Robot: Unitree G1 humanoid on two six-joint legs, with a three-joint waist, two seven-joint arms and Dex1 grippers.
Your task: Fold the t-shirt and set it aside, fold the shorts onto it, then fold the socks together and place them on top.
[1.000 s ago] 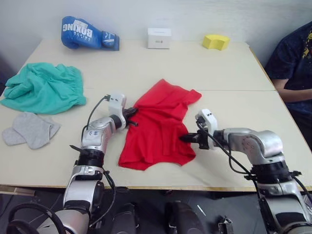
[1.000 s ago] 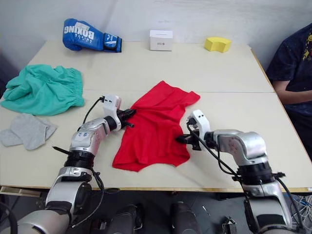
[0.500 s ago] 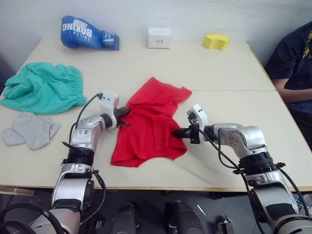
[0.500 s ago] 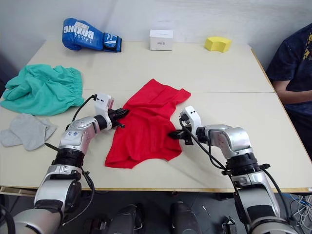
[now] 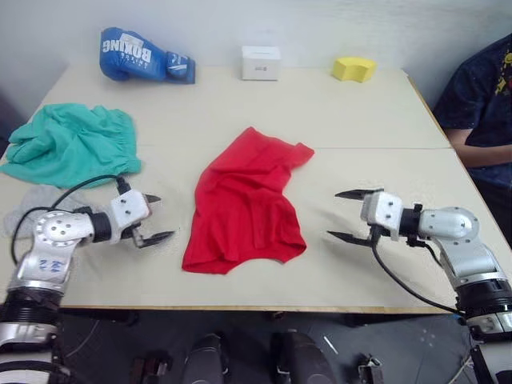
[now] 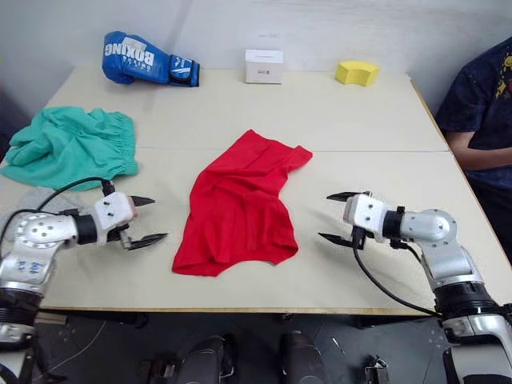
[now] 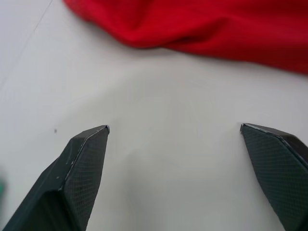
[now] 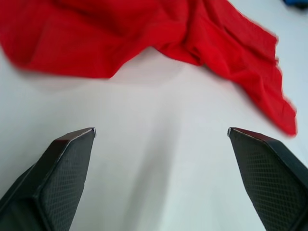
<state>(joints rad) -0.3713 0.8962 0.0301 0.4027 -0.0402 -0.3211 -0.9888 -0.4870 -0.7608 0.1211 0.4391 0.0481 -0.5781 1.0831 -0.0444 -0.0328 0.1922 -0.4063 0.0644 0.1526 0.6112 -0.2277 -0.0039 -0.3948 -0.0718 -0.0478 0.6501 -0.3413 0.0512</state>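
Observation:
The red t-shirt (image 5: pixel 244 204) lies loosely folded and rumpled in the middle of the table (image 5: pixel 360 120). My left gripper (image 5: pixel 160 216) stands open and empty a short way to its left, off the cloth. My right gripper (image 5: pixel 334 214) is open and empty to the shirt's right, also apart from it. Both wrist views show bare table between the fingers, with the red t-shirt (image 7: pixel 202 24) (image 8: pixel 144 33) beyond the tips. The teal shorts (image 5: pixel 68 144) lie bunched at the far left. The grey socks (image 6: pixel 32 198) lie just in front of them, partly hidden by my left arm.
A blue boxing glove (image 5: pixel 144 54), a white box (image 5: pixel 262 62) and a yellow sponge (image 5: pixel 354 68) sit along the table's far edge. A person in a dark shirt (image 5: pixel 484 96) sits at the right side. The table's front edge runs just below both grippers.
Both grippers have let go of the t-shirt, opened wide and drawn back outward, left to the left and right to the right. The shirt rests where it was dropped.

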